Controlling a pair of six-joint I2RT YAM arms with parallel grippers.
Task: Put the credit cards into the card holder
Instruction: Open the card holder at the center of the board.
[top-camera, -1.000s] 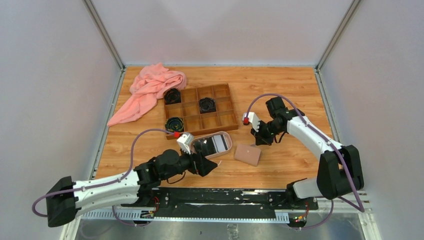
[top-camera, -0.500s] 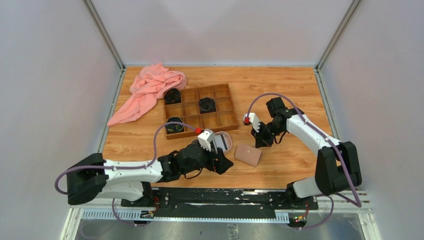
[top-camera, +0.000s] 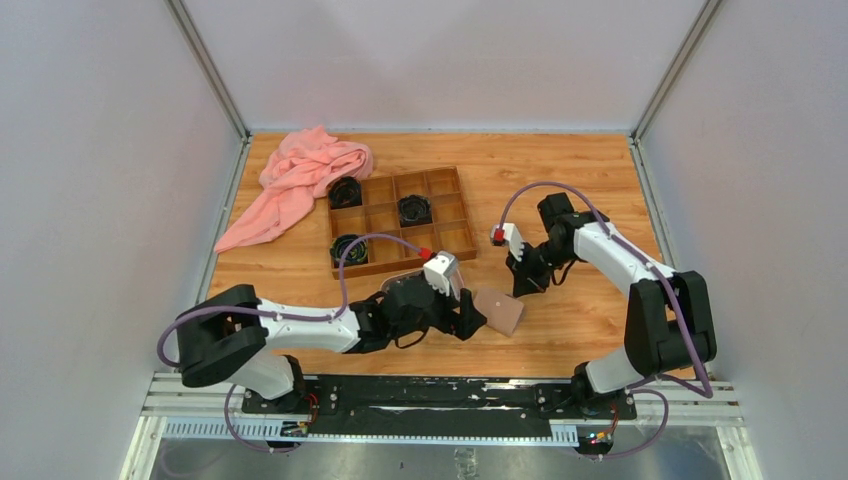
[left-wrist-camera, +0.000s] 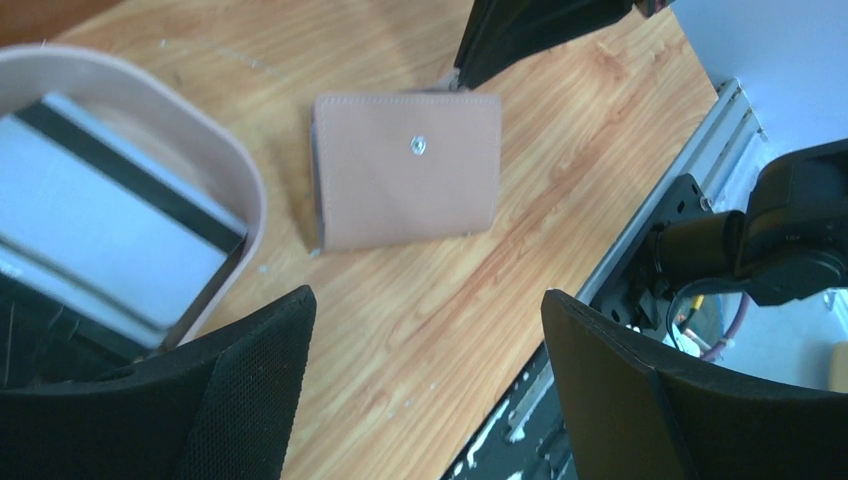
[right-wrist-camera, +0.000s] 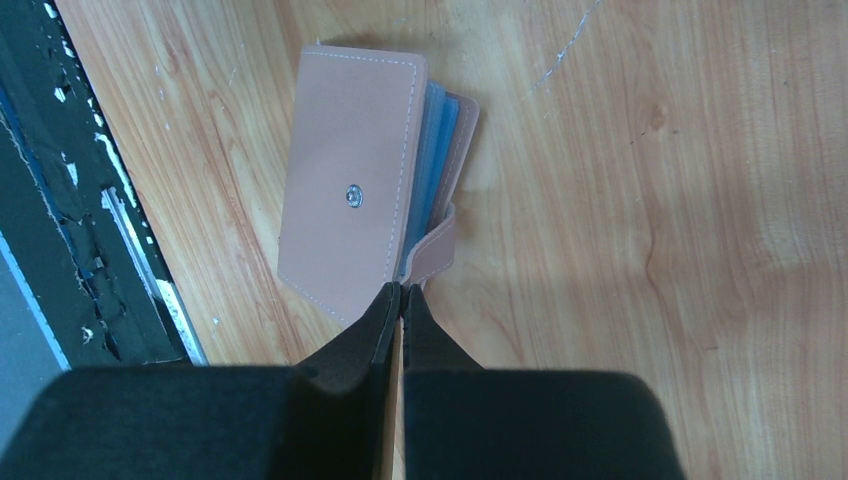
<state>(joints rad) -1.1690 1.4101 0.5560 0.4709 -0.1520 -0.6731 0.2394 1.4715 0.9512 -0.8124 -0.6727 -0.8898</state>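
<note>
lying closed on wooden table (top-camera: 600, 180): squarish tan-pink leather-look card holder (left-wrist-camera: 405, 170), snap up. left gripper (left-wrist-camera: 428, 300) just beside it, jaws wide apart, empty. right gripper (right-wrist-camera: 401, 292) jaws pressed together, gripping its strap. pale grey black-striped credit card (left-wrist-camera: 100, 210) in oval pinkish tray (left-wrist-camera: 245, 190) nearby.

Card holder (right-wrist-camera: 340, 140) tan-pink, silver snap (right-wrist-camera: 353, 197), pale blue inside. Table (top-camera: 580, 170) orange wood grain. Beside card holder, tray (left-wrist-camera: 100, 65) pinkish-rimmed; card (left-wrist-camera: 100, 235) light grey, black stripe. Cloth (top-camera: 300, 175) salmon pink.
</note>
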